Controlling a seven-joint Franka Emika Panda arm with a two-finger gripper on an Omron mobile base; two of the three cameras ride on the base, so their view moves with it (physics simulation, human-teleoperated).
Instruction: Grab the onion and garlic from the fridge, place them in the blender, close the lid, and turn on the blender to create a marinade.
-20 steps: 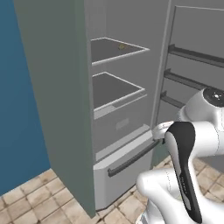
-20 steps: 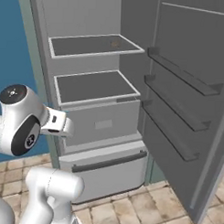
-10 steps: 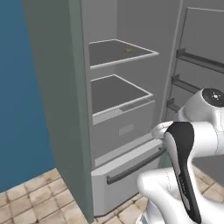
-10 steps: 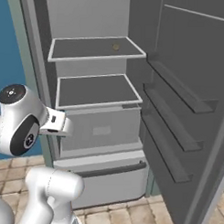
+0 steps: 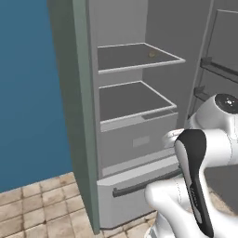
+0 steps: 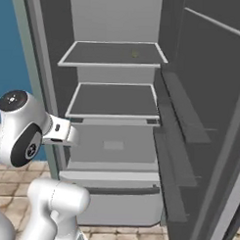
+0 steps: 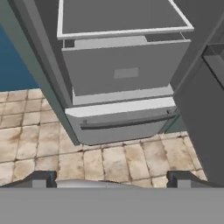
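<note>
1. The fridge (image 6: 111,141) stands open, its door (image 6: 210,120) swung out to the right.
2. Two flat shelves sit above a grey drawer box (image 7: 124,72) and a dark bar handle (image 7: 127,122).
3. The fingers (image 7: 111,178) are spread wide and empty over the tiled floor (image 7: 39,148).
4. The garlic (image 6: 135,54), a tiny tan lump, lies on the upper shelf (image 6: 95,55).

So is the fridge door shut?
No, the fridge stands open, with its grey shelves and drawer box showing.
</note>
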